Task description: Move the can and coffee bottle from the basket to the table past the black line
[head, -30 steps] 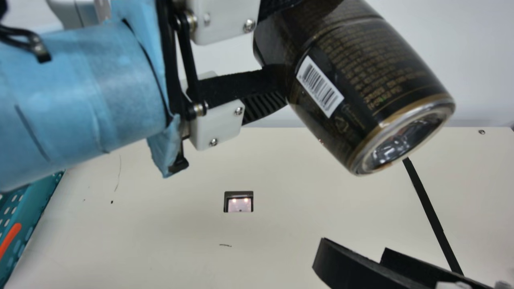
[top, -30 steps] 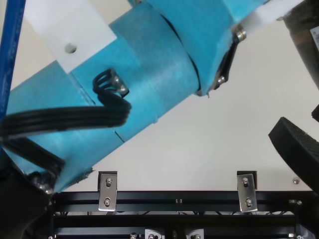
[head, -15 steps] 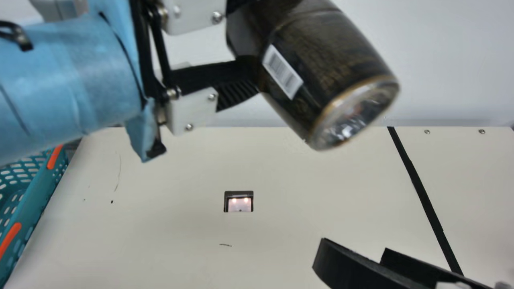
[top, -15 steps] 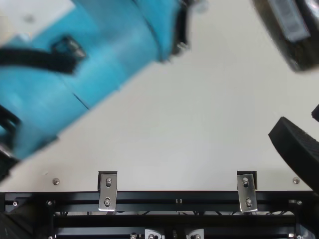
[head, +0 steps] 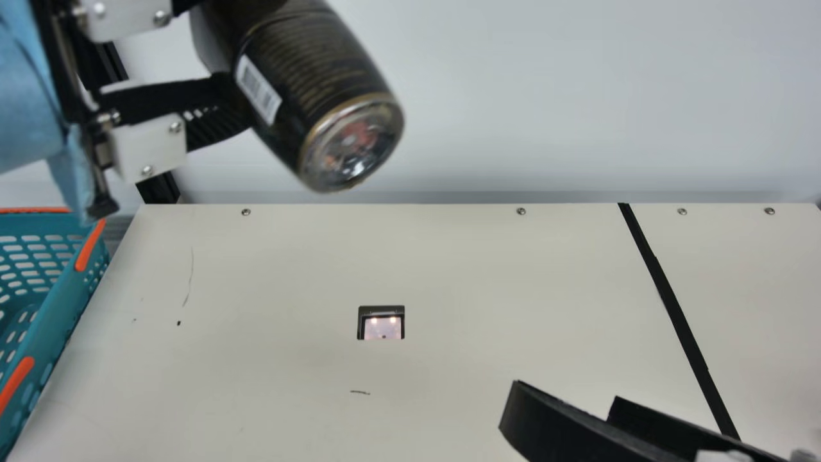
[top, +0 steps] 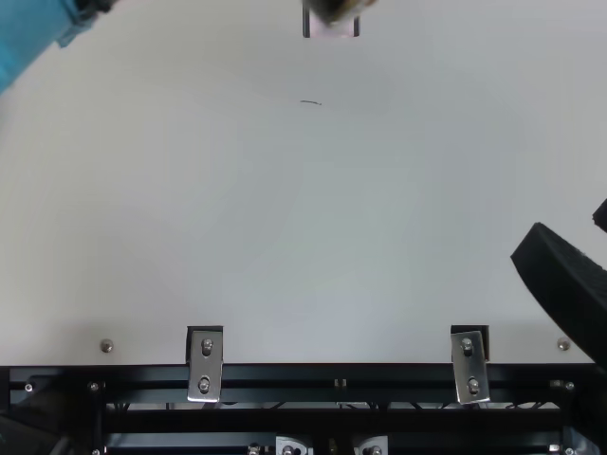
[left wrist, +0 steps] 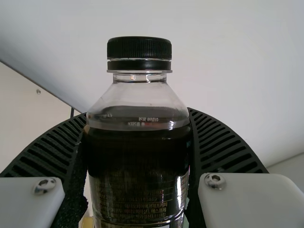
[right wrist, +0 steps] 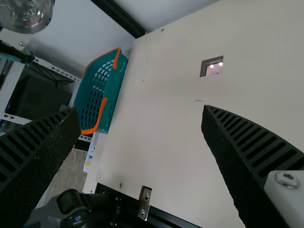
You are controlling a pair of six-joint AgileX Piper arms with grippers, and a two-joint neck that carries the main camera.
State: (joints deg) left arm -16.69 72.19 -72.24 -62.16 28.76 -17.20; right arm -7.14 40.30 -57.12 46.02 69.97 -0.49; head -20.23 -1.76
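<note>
Coffee bottle [head: 321, 96], one, dark: hanging in the air in the left hand [head: 234, 58], to the left of the black line [head: 673, 301] in the main view. It is tilting, its clear base facing down and toward the right of that view. A white barcode label [head: 258, 90] is showing on its side; in the left wrist view a black ribbed cap [left wrist: 139, 48] is topping the clear neck, and dark liquid is filling the body below.

Left hand: clamping the coffee bottle, one ribbed finger pressing on each side.

Right hand [head: 564, 407], low at the right of the main view: its two fingers standing wide apart in its own wrist view.

Basket [head: 61, 308], one, teal, perforated, with orange handles: sitting beside the left edge of the table [head: 449, 269].

Table, cream: bearing the black line toward its right side, small screws along its far edge, and a rectangular cutout [head: 381, 323], through which two lights are shining.
</note>
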